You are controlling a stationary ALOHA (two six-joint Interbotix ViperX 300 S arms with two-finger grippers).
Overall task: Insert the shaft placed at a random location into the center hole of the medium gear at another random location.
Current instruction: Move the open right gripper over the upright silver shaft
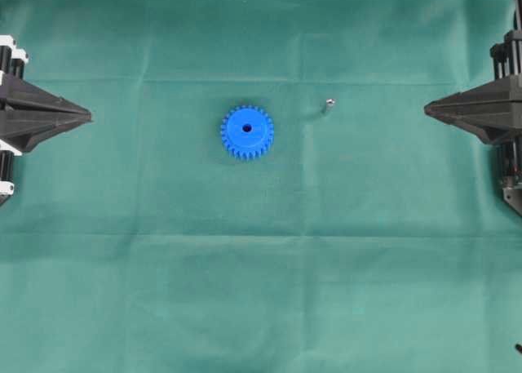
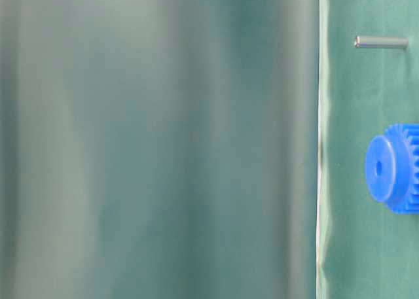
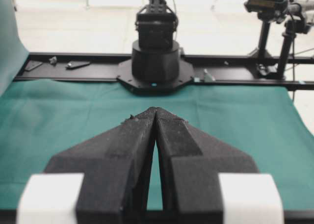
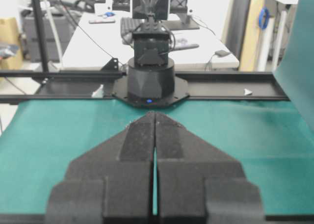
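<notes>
The bright blue medium gear (image 1: 246, 132) lies flat on the green cloth near the middle, its dark center hole (image 1: 247, 129) facing up. The small silvery shaft (image 1: 329, 105) stands to the right of the gear and slightly farther back, apart from it. In the table-level view the gear (image 2: 393, 168) and shaft (image 2: 381, 42) show at the right edge. My left gripper (image 1: 88, 114) rests at the far left edge, shut and empty. My right gripper (image 1: 426, 108) rests at the far right edge, shut and empty. Both wrist views show closed fingertips (image 3: 156, 111) (image 4: 155, 115) over bare cloth.
Green cloth (image 1: 261, 291) covers the whole table. Each wrist view shows the opposite arm's black base (image 3: 154, 62) (image 4: 149, 79) on a rail at the far table edge. A blurred green fold (image 2: 157, 142) blocks most of the table-level view.
</notes>
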